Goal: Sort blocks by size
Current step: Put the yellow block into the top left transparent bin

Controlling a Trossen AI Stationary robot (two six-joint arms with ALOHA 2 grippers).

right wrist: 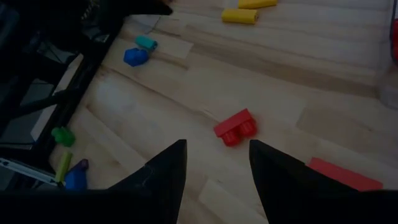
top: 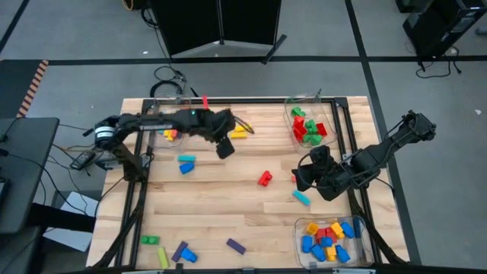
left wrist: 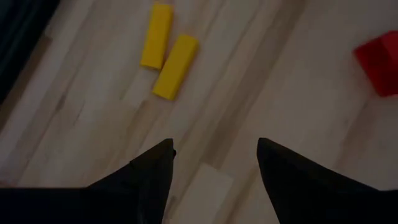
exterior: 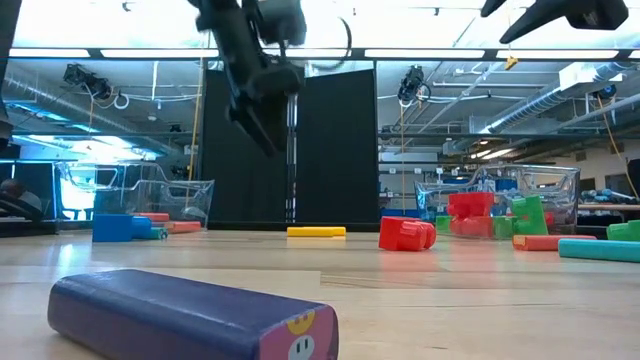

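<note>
Left end effector (left wrist: pixel 214 152) hovers open and empty near two yellow blocks (left wrist: pixel 168 50).

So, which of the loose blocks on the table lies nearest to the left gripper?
The pair of yellow bars, side by side just beyond the open left gripper. The red block and blue block lie farther off.

Smooth, glossy plastic blocks (top: pixel 264 179) lie on a matt pale wooden table (top: pixel 228 213) beside clear plastic bins (top: pixel 310 122).

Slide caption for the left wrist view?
Open left pincer above bare wood, empty, two yellow bars ahead, red brick at the edge.
</note>
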